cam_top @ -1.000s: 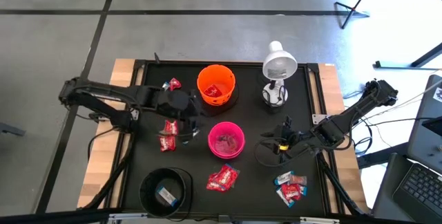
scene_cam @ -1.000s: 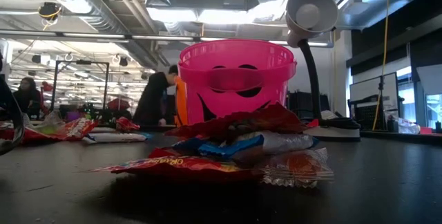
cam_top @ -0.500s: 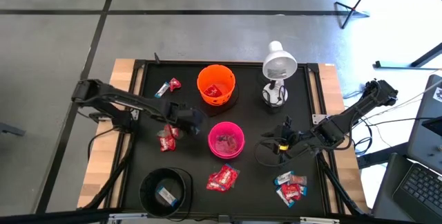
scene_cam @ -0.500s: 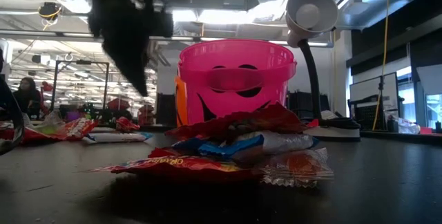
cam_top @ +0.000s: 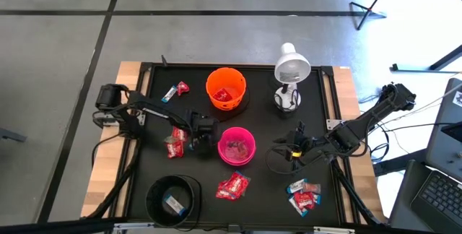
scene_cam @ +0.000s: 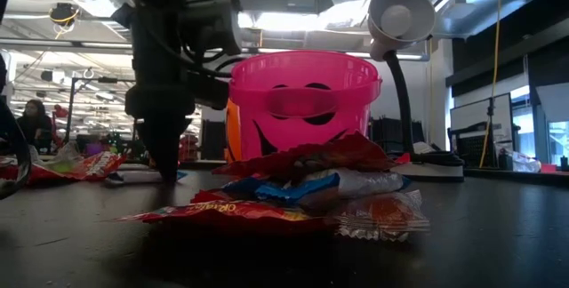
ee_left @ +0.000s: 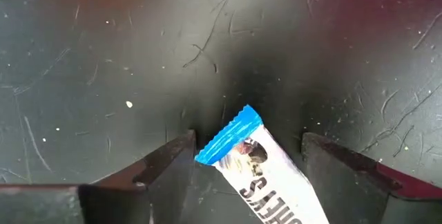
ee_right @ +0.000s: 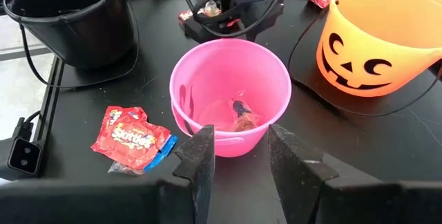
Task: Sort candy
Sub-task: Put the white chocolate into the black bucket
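Observation:
My left gripper [cam_top: 200, 141] is low over the table, just left of the pink bowl [cam_top: 236, 146], pointing down. It is open, with a finger on each side of a blue-and-white wrapped candy [ee_left: 250, 163] that lies flat on the black mat. In the low view its fingertips [scene_cam: 167, 174] reach the table by that candy [scene_cam: 133, 178]. Red candies [cam_top: 174, 144] lie just to its left. My right gripper [ee_right: 238, 156] is open and waits to the right of the pink bowl [ee_right: 230, 98], level with it. My left gripper comes at the blue-and-white candy from above, its fingers across the wrapper's blue end [ee_left: 228, 135]. One finger [ee_left: 174, 160] stands right against that end; I cannot tell whether it touches. The candy lies flat on the mat.
An orange bowl [cam_top: 226, 88] holding red candy stands toward the far edge, and a black bowl [cam_top: 173, 199] at the near left. More candy lies at the far left [cam_top: 175, 89], in front of the pink bowl [cam_top: 232, 185] and at the near right [cam_top: 303, 196]. A white lamp [cam_top: 291, 68] stands far right.
My left gripper has moved toward the near edge and the pink bowl and come down from above until its fingertips reach the table around the blue-and-white candy. The right arm has kept still.

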Tool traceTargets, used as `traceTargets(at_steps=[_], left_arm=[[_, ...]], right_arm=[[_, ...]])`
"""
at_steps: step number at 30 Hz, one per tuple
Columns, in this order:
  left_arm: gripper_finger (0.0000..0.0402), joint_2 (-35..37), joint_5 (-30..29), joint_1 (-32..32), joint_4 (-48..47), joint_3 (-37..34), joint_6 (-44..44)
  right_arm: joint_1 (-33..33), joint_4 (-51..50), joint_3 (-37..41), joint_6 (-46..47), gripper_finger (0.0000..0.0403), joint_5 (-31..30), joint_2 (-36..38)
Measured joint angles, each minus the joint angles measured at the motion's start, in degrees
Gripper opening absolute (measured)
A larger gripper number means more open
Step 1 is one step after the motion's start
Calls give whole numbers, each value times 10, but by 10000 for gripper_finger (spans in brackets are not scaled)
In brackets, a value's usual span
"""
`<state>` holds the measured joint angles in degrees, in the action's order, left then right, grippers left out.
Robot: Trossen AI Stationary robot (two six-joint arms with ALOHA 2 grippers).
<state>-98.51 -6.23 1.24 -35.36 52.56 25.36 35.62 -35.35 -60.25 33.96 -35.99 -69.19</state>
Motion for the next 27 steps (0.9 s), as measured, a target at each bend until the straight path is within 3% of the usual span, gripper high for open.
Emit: traceTargets(at_steps=[6,20,27], left_arm=[[239,-3,8,-1,0,-1,2],[39,19,0,-2,-26,14,-10],[3,80,-25,1,-82,65,-24]], right_arm=[[0,0,0,1,131,1,0],[0,1,0,2,131,5,0],[0,1,0,2,131,7,0]])
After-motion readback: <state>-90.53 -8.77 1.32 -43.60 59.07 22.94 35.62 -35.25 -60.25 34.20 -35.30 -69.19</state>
